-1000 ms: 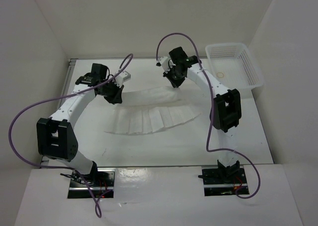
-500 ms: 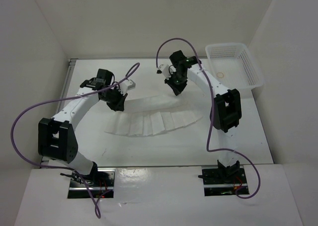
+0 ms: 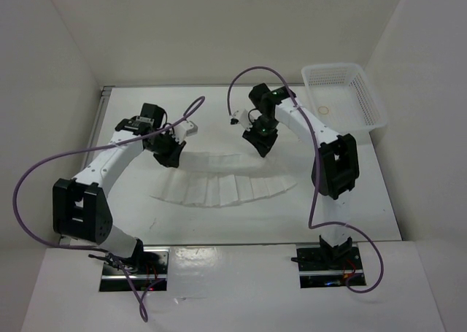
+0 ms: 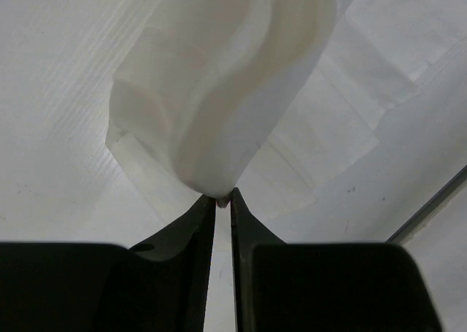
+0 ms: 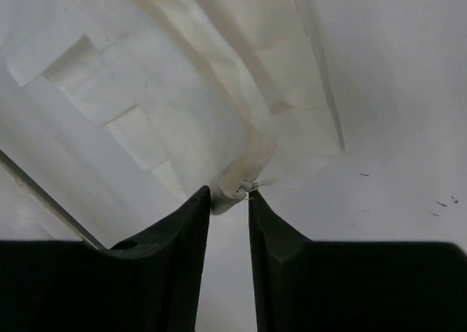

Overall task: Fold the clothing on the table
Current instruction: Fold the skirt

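**Item one, the clothing [image 3: 228,186].** A white, thin fabric garment with vertical pleats. You see it lying as a long curved band across the middle of the table [image 3: 241,222], a large, flat, matte white surface. Its pleated near edge fans toward the arm bases. The two ends of its far edge reach the grippers.

**Item two, the left gripper [image 3: 172,159].** Black, two-fingered, pointed down at the left end of the garment. In your left wrist view its fingers [image 4: 191,266] stand almost together, with only a slim slit between them. A bunched point of fabric sits right at the tips. You cannot tell whether that point is pinched or merely touching.

**Item three, the right gripper [image 3: 263,148].** Black, pointed down at the right end of the garment. In your right wrist view its fingers [image 5: 175,259] stand a little wider apart. A small crumpled knot of fabric fills the mouth between the tips. Held or loose, you cannot tell.

**Item four, a white plastic mesh basket [image 3: 343,91].** It sits at the far right corner of the table, well apart from the garment.
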